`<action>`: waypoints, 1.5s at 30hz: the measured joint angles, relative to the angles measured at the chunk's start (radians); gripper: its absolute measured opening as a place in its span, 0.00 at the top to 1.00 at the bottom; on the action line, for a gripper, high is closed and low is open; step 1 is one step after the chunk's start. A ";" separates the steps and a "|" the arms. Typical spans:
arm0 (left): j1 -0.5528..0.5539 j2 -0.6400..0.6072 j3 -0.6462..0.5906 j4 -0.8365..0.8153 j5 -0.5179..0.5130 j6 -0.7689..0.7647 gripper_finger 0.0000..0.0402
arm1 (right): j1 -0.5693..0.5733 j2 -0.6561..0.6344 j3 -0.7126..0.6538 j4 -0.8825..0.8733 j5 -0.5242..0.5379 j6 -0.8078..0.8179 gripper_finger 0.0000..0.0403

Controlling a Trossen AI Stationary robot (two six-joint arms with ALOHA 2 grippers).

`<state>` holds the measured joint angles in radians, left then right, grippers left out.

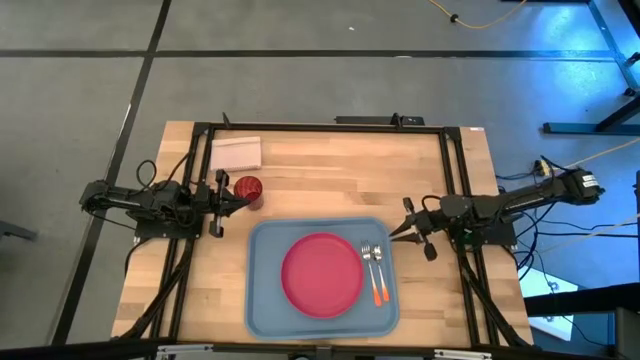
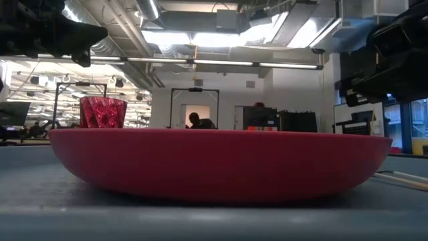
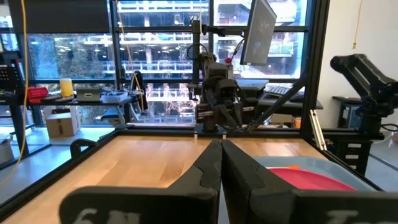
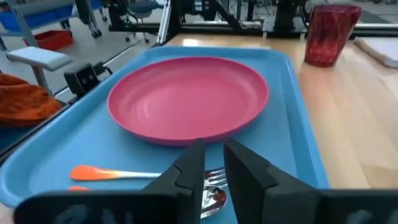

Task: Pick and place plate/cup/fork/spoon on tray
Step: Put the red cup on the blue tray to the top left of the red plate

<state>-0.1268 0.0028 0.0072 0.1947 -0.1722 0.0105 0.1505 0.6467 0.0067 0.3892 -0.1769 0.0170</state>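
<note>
The pink-red plate (image 1: pixel 322 273) lies flat on the blue-grey tray (image 1: pixel 262 300) and also shows in the right wrist view (image 4: pixel 186 99). The fork (image 1: pixel 367 264) and the spoon (image 1: pixel 379 270) lie side by side on the tray, right of the plate, orange handles toward the near edge. The dark red cup (image 1: pixel 248 190) stands upright on the table beyond the tray's far left corner; it also shows in the low view (image 2: pixel 103 112). My left gripper (image 1: pixel 236 199) is shut and empty, just above and beside the cup. My right gripper (image 4: pixel 214 152) is open by a narrow gap, empty, at the tray's right rim.
A pale folded rectangle (image 1: pixel 236 152) lies on the table at the far left, behind the cup. A black frame (image 1: pixel 320 127) runs around the table's edges. Bare wood shows between the tray and the far edge (image 1: pixel 330 180).
</note>
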 joint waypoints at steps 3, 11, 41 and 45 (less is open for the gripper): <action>0.000 0.000 0.000 0.000 0.000 0.000 1.00 | 0.000 -0.070 0.000 -0.065 0.000 0.000 0.84; 0.000 0.000 0.000 0.000 0.001 0.000 1.00 | 0.000 -0.259 0.000 -0.257 0.000 0.001 0.84; 0.000 0.000 0.000 0.000 0.002 0.000 1.00 | -0.003 -0.474 0.000 -0.366 0.158 0.061 0.84; 0.000 0.000 0.000 0.000 0.001 0.000 1.00 | -0.004 -0.457 0.000 -0.367 0.158 0.054 0.84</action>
<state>-0.1267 0.0026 0.0072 0.1946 -0.1709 0.0105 0.1467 0.1898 0.0067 0.0223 -0.0189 0.0706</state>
